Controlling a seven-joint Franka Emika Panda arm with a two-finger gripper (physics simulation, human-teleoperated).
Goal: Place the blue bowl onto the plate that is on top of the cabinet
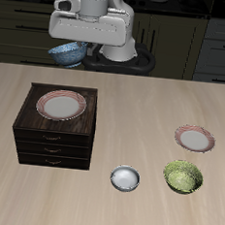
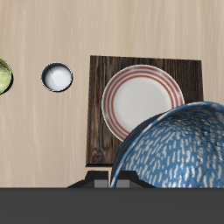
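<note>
Three bowls and two plates are in view. One blue bowl point(image 1: 68, 52) hangs pinched in the end effector point(image 1: 74, 45), raised well above the counter point(image 1: 134, 107) near its back edge, behind the cabinet point(image 1: 53, 138). On the cabinet's top lies the plate point(image 1: 61, 105), its rim close to the top's edges. Open counter separates the cabinet from a grey-white bowl point(image 1: 126, 178), a green bowl point(image 1: 183, 176) and a pink-rimmed plate point(image 1: 194, 139). No writing shows.

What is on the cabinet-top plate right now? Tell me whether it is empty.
Empty. The plate on the cabinet shows its bare face in both views; the blue bowl hangs above at the end effector.
</note>
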